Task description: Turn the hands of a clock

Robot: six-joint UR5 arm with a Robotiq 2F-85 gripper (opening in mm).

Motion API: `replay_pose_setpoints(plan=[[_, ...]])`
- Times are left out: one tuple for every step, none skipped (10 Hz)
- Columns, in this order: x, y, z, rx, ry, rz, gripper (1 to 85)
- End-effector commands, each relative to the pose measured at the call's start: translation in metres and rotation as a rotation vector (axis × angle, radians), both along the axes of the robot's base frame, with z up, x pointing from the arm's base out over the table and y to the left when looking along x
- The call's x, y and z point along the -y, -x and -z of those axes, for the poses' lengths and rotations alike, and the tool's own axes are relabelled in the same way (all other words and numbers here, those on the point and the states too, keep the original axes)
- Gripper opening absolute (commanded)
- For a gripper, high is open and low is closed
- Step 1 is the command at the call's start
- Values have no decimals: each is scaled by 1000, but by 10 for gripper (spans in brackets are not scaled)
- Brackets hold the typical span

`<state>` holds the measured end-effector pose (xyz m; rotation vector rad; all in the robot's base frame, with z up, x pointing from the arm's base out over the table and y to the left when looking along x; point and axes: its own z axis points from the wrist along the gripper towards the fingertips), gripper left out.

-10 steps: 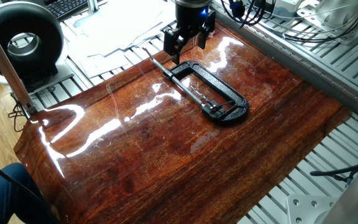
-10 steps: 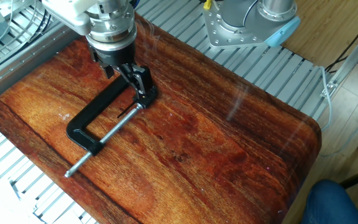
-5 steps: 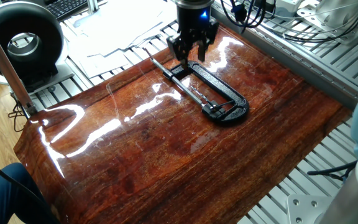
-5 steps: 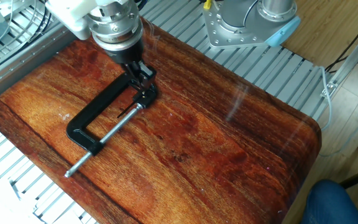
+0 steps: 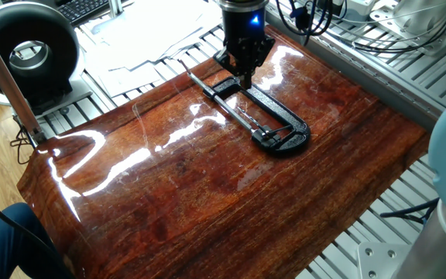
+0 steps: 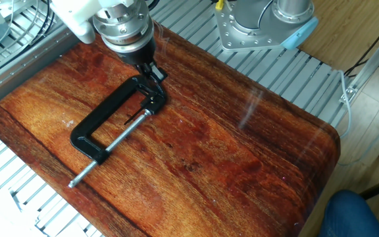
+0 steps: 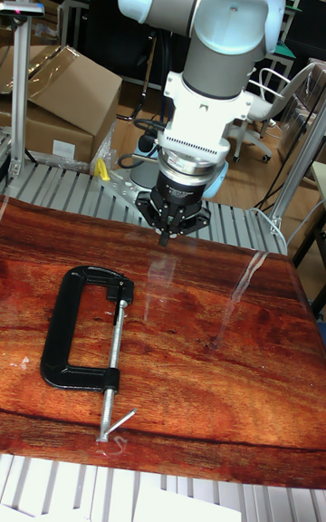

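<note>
1. Far left of the fingers, in the other fixed view, the long threaded screw (image 6: 114, 143) of the black C-clamp (image 6: 104, 110) runs out toward the table's near edge. The clamp lies flat on the wooden table (image 6: 242, 171).
2. The clamp's curved frame sweeps from there up toward the fingers and ends at its jaw, just below and in front of the fingertips.
3. I can't make out a clock anywhere. If it sits in that jaw, it is too small for me to tell.
4. The gripper (image 6: 151, 71) points straight down over the jaw end of the clamp, its two fingers drawn together to a point with nothing visible between them. From one fixed view the gripper (image 5: 244, 74) looks the same: tips pinched, right above the clamp (image 5: 283, 115).
5. I can't tell whether the tips touch the clamp.
6. Right of the fingers there is only bare, glossy wood.
</note>
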<state>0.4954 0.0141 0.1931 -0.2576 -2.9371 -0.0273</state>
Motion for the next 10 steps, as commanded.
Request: replay_pose_setpoints(plan=[[-2, 1, -1, -3, -8, 9, 10], [-2, 1, -2, 0, -8, 10, 10], [-2, 1, -2, 1, -8, 11, 10], [-1, -1, -1, 6, -4, 14, 10], [1, -1, -1, 7, -1, 13, 10], [3, -1, -1, 8, 2, 7, 10], [3, -1, -1, 9, 3, 2, 10], [7, -4, -1, 19, 17, -4, 10], [8, -11, 1, 46, 21, 4, 10], [14, -22, 2, 89, 42, -8, 10]])
